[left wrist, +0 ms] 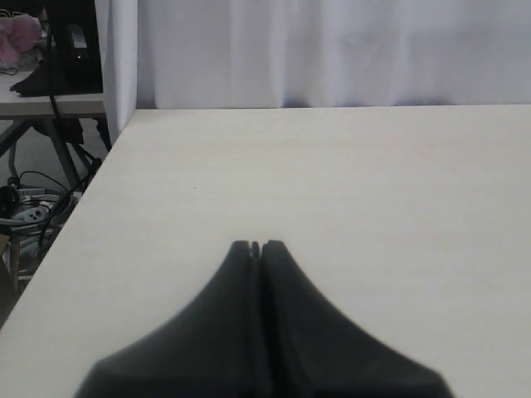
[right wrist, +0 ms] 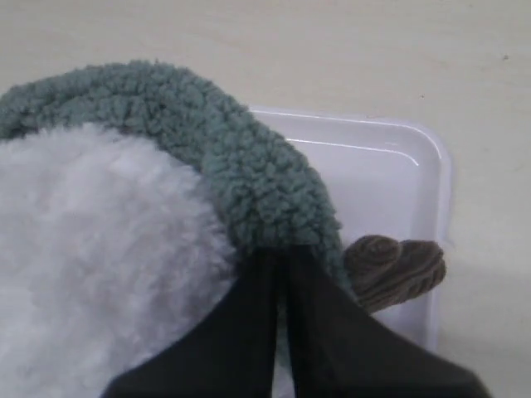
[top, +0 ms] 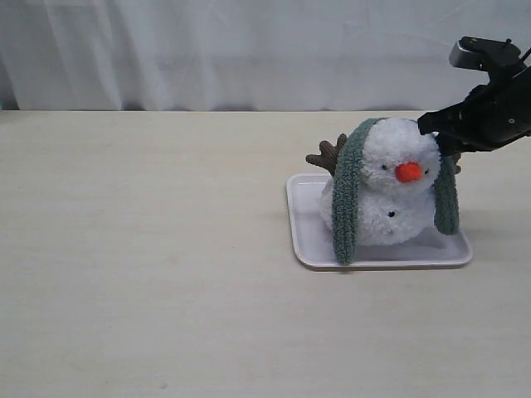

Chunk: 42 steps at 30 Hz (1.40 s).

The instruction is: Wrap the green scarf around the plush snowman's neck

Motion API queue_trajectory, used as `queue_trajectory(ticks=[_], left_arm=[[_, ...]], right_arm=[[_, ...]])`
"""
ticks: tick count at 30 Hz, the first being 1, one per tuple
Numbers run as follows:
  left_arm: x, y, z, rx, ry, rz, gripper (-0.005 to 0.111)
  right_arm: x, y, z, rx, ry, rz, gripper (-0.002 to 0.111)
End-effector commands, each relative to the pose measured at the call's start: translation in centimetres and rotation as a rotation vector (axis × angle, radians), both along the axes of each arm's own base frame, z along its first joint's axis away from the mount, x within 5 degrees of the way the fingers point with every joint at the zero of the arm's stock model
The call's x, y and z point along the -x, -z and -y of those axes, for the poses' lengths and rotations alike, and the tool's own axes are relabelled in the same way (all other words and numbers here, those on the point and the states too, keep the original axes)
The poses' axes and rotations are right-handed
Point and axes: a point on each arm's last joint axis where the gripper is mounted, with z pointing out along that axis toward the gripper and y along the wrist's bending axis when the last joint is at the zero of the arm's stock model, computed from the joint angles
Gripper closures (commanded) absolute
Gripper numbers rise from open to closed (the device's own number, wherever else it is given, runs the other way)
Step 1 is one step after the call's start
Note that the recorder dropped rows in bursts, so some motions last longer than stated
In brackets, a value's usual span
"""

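Observation:
The plush snowman (top: 397, 195) sits on a white tray (top: 307, 240), its orange nose facing the camera. The green scarf (top: 346, 199) is draped behind and over its head, with one end hanging down each side; the far end (top: 446, 203) hangs at the right. My right gripper (top: 431, 128) is at the right side of the head, shut on the green scarf (right wrist: 241, 166), its fingertips (right wrist: 282, 253) pinching the fabric beside a brown twig arm (right wrist: 394, 269). My left gripper (left wrist: 255, 245) is shut over bare table and holds nothing; it is out of the exterior view.
The tray's rim (right wrist: 431, 166) lies under the right gripper. A brown twig arm (top: 326, 155) sticks out behind the snowman. A white curtain (top: 249, 50) backs the table. In the left wrist view the table's edge (left wrist: 83, 191) drops off to cables and another desk.

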Motion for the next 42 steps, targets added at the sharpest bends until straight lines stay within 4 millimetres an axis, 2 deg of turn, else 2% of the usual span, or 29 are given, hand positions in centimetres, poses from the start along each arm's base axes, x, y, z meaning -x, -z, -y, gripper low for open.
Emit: queue_trajectory(ticks=[1, 13, 22, 26, 34, 42], left_arm=[[0.0, 0.0, 0.0, 0.006, 0.0, 0.011, 0.107], [0.0, 0.0, 0.0, 0.006, 0.0, 0.011, 0.107], [0.0, 0.0, 0.0, 0.006, 0.0, 0.011, 0.107], [0.0, 0.0, 0.0, 0.006, 0.0, 0.011, 0.107], [0.0, 0.0, 0.0, 0.006, 0.0, 0.011, 0.107], [0.0, 0.0, 0.0, 0.006, 0.0, 0.011, 0.107]], right_arm=[[0.3, 0.2, -0.4, 0.009, -0.048, -0.016, 0.104], [-0.2, -2.5, 0.3, 0.107, -0.046, 0.09, 0.104], [-1.1, -0.5, 0.3, 0.082, -0.014, 0.064, 0.104], [-1.0, 1.2, 0.0, 0.06, -0.041, -0.032, 0.104], [0.0, 1.5, -0.3, 0.044, -0.117, -0.137, 0.104], [0.2, 1.3, -0.4, 0.039, -0.121, -0.149, 0.104]])
